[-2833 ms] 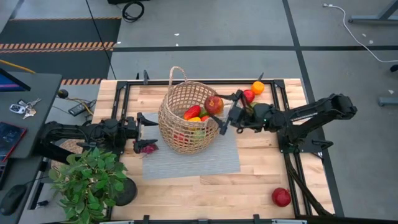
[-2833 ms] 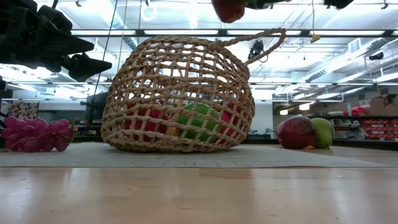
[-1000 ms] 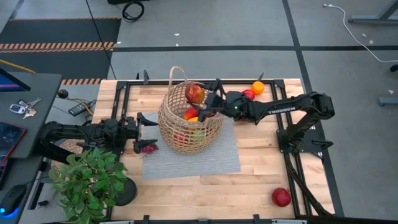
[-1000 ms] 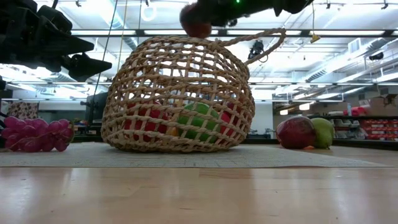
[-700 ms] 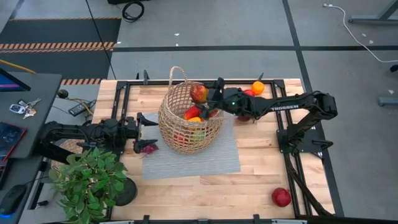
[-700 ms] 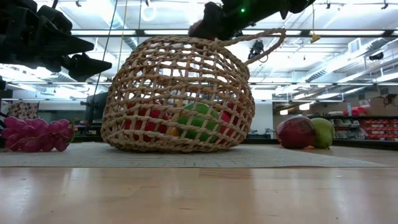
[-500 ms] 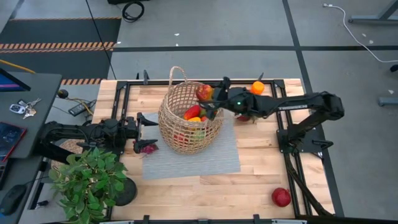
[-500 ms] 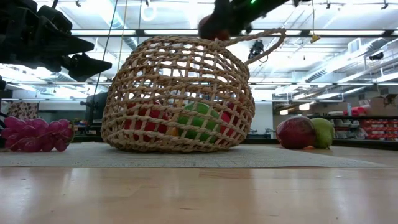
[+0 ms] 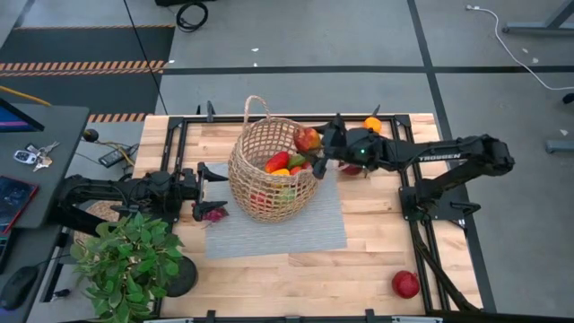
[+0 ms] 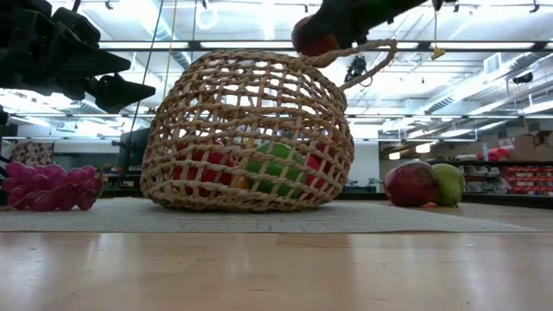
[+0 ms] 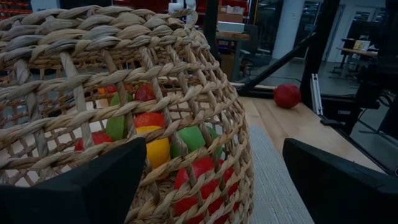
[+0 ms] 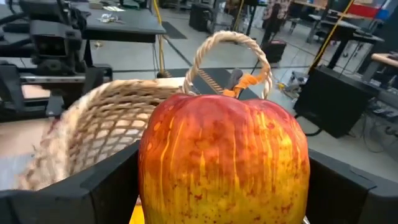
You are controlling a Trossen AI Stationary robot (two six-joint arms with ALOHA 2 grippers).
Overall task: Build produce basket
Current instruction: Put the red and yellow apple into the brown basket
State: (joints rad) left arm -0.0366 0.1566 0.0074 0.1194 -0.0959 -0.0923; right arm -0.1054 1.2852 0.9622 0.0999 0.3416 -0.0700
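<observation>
The tan woven basket [image 9: 269, 170] stands on a grey mat [image 9: 278, 231] and holds several toy fruits and peppers [image 11: 155, 146]. My right gripper [image 9: 311, 144] reaches in from the table's right and is shut on a red-yellow apple [image 9: 308, 138], which hangs over the basket's far right rim, just above the rim in the low view [image 10: 313, 39]. My left gripper [image 9: 203, 182] waits open, level, beside the basket's left wall [image 11: 124, 93]. My right gripper pinches the apple's two opposite sides [image 12: 155, 180] between its two fingers [image 12: 93, 193]. The fingers come level from the table's right side. The apple is lifted clear and sits roughly upright, with its stem [image 12: 234, 82] on top.
Purple grapes [image 9: 213, 213] lie by the mat's left edge. An orange [image 9: 371, 125] and a dark-red piece [image 10: 410, 183] beside a green pear [image 10: 449, 183] sit at the far right. A red apple [image 9: 405, 283] lies near right. A potted plant [image 9: 130, 260] stands near left.
My right gripper has carried the apple toward the table's right edge, from over the basket's far side to over its far right rim, and has rolled somewhat about its own axis. It has stayed shut on the apple, which remains clear of the basket.
</observation>
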